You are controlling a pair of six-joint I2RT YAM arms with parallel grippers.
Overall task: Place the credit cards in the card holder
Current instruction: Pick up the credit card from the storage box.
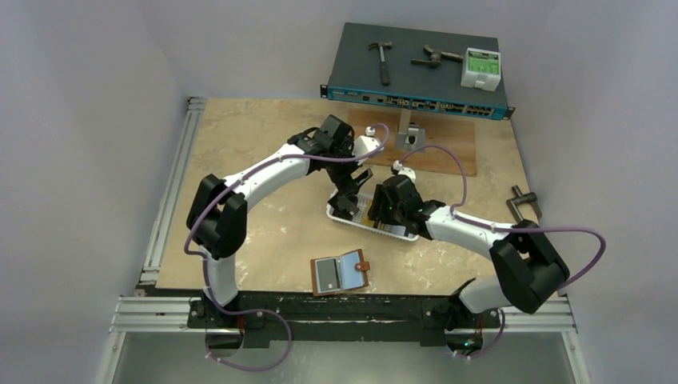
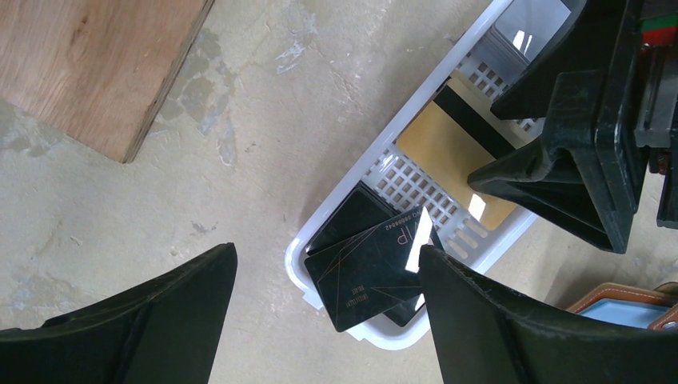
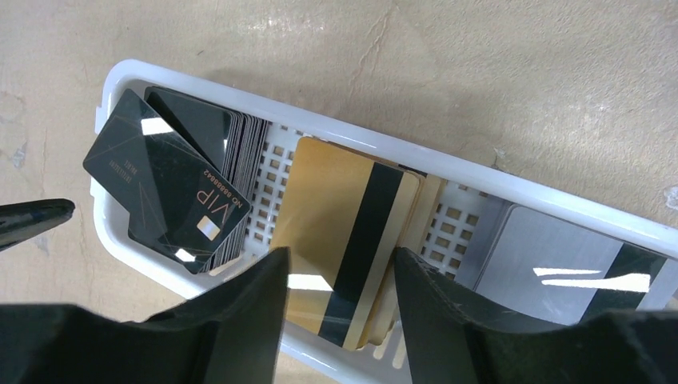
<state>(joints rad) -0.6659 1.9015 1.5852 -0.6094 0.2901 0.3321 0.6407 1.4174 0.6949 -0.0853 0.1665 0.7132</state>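
Note:
The credit cards lie in a white slotted tray (image 1: 397, 234) at mid-table. It holds a black stack (image 3: 160, 184), a gold stack with a black stripe (image 3: 336, 200) and a grey card (image 3: 552, 256). My right gripper (image 3: 340, 256) is down at the tray's near rim, jaws apart, one fingertip at each long side of the gold card. My left gripper (image 2: 328, 256) hangs wide open above the tilted top black card (image 2: 368, 272) at the tray's end. The brown card holder (image 1: 340, 274) lies opened flat near the front edge, with cards showing in its pockets.
A wooden board (image 1: 436, 144) lies behind the tray. A network switch (image 1: 416, 72) at the back carries a hammer (image 1: 384, 60) and a white box (image 1: 480, 68). A metal tool (image 1: 524, 204) rests at the right edge.

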